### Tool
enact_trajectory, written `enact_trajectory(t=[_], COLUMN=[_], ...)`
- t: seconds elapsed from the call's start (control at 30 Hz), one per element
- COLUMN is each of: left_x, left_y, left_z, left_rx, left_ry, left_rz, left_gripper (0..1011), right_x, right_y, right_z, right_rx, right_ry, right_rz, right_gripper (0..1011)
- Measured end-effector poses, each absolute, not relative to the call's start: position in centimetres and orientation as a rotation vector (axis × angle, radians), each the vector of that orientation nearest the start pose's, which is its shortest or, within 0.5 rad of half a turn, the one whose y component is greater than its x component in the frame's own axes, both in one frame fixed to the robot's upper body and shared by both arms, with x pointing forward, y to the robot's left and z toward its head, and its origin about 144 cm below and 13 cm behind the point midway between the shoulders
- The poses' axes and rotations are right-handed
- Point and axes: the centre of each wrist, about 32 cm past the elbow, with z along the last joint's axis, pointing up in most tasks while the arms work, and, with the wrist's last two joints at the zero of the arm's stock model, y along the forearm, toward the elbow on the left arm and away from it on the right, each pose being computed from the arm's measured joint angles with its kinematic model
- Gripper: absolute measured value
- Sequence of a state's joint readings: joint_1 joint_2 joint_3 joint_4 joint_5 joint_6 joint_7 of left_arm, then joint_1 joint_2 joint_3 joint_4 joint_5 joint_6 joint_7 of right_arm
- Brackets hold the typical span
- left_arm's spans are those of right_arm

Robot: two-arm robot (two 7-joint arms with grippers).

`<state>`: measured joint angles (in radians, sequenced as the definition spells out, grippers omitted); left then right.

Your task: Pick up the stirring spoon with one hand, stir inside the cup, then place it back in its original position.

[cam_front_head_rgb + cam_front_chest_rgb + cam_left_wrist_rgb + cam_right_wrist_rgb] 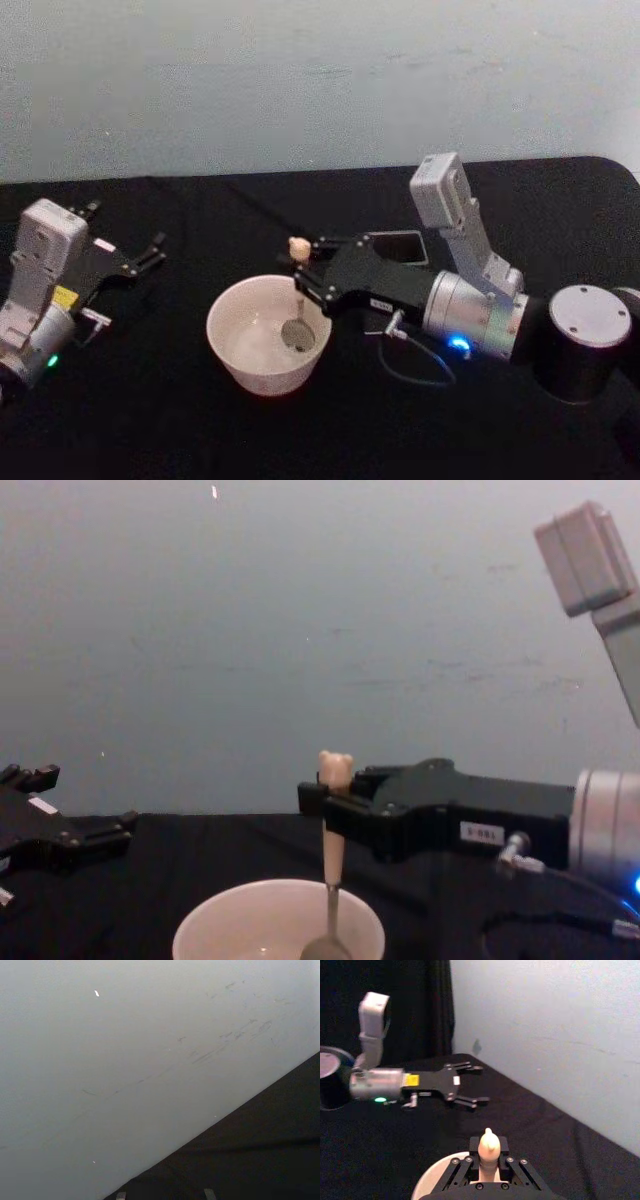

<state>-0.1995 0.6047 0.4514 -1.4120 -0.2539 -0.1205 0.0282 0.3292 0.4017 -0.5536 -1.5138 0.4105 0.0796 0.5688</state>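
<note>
The cup point(255, 375) sits on the black table point(180, 440), and everything else is placed from it. The spoon point(332, 852) stands nearly upright inside the cup. Its round metal bowl is down near the cup's floor, on the side toward the right arm. Its cream handle rises above the rim and ends in a small bear head.

The right gripper point(305, 268) hangs above the cup's rim on the far right side, reaching in from the right of the cup. Its two black fingers are pinched on the spoon's handle just below the bear head. In the chest view the handle runs down from the fingers, narrows to the thin neck and goes into the cup. In the right wrist view the bear head pokes up between the closed fingers, with a pale arc of the cup's rim below it.

Behind the right gripper, farther from the robot than the cup, a dark square box point(422, 250) rests on the table.

The left gripper point(125, 228) is well off to the left of the cup, well above the table, with its fingers spread apart and nothing between them. A pale wall point(300, 80) rises past the table's far edge.
</note>
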Motion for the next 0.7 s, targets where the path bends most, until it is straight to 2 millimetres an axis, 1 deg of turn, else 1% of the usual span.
enact_trajectory(t=[0.27, 0.47, 0.6, 0.67, 0.7], left_x=[48.9, 48.9, 48.9, 48.9, 48.9], left_y=[31.0, 31.0, 31.0, 31.0, 31.0], left_z=[114.0, 114.0, 114.0, 114.0, 114.0], left_rx=[0.304, 0.305, 0.304, 0.305, 0.304], left_ry=[-0.285, -0.285, -0.285, -0.285, -0.285], left_rz=[1.248, 1.248, 1.248, 1.248, 1.248], left_gripper=[1001, 1002, 1001, 1001, 1002], right_x=[50.2, 50.0, 50.1, 50.3, 50.3], right_y=[-18.8, -17.8, -17.0, -16.3, -16.3], right_z=[119.1, 118.9, 118.7, 118.5, 118.5], right_rx=[-0.107, -0.107, -0.108, -0.114, -0.114], right_ry=[-0.014, -0.007, -0.005, -0.008, -0.008], right_rz=[-0.476, -0.449, -0.439, -0.437, -0.437], right_gripper=[210, 210, 210, 210, 210])
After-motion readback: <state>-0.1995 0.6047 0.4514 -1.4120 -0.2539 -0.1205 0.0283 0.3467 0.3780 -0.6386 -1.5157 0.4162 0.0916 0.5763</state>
